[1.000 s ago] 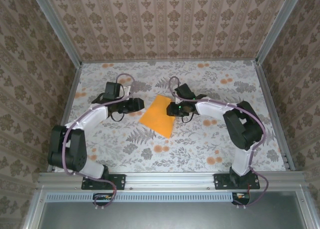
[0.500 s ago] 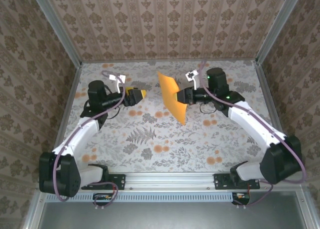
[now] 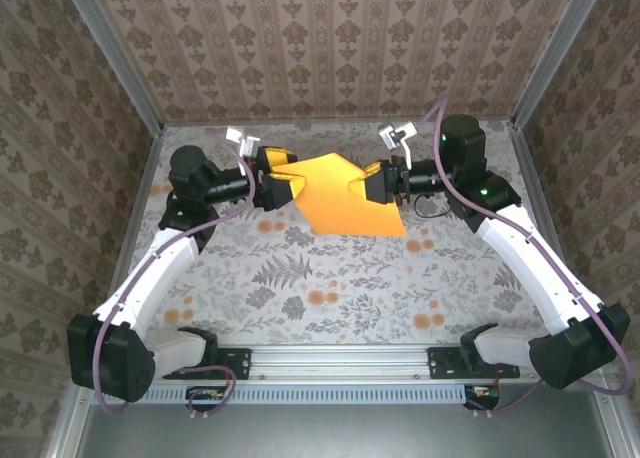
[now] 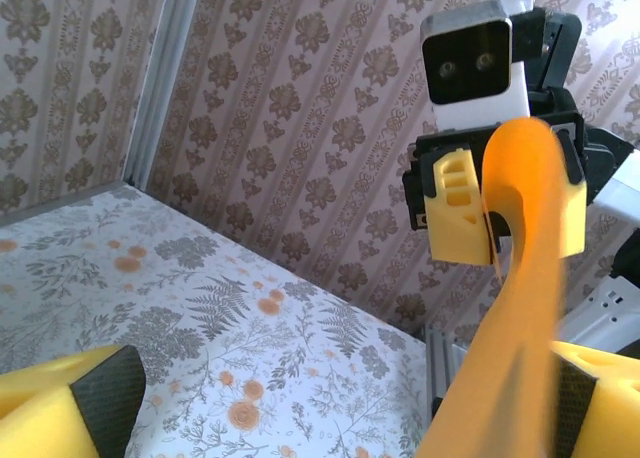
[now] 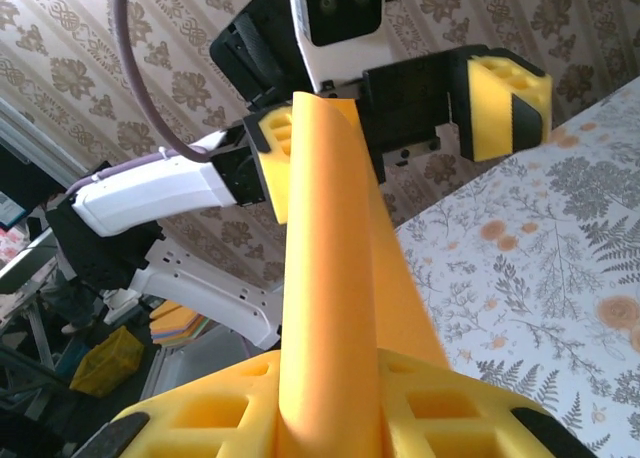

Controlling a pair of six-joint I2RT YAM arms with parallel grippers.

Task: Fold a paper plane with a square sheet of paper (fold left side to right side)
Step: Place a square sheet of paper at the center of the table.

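Observation:
The square sheet of paper (image 3: 345,193), plain bright orange, hangs curled in the air above the table's far half. My right gripper (image 3: 372,186) is shut on its right edge. In the right wrist view the yellow pads (image 5: 240,418) pinch the sheet (image 5: 330,278), which runs away toward the left gripper (image 5: 390,128). My left gripper (image 3: 285,173) faces it from the left, open wide. In the left wrist view the sheet (image 4: 510,328) passes across the left gripper's (image 4: 340,408) right-hand finger (image 4: 600,398), with the right gripper (image 4: 500,218) beyond.
The floral-printed table (image 3: 330,278) lies below both raised arms. Patterned walls close the back and sides, with aluminium posts (image 3: 110,53) at the corners. A metal rail (image 3: 340,358) runs along the near edge by the arm bases.
Both arms rose off the table. The right gripper lifted the sheet and swung it flat toward the left gripper, which opened wide and moved in to the sheet's free edge.

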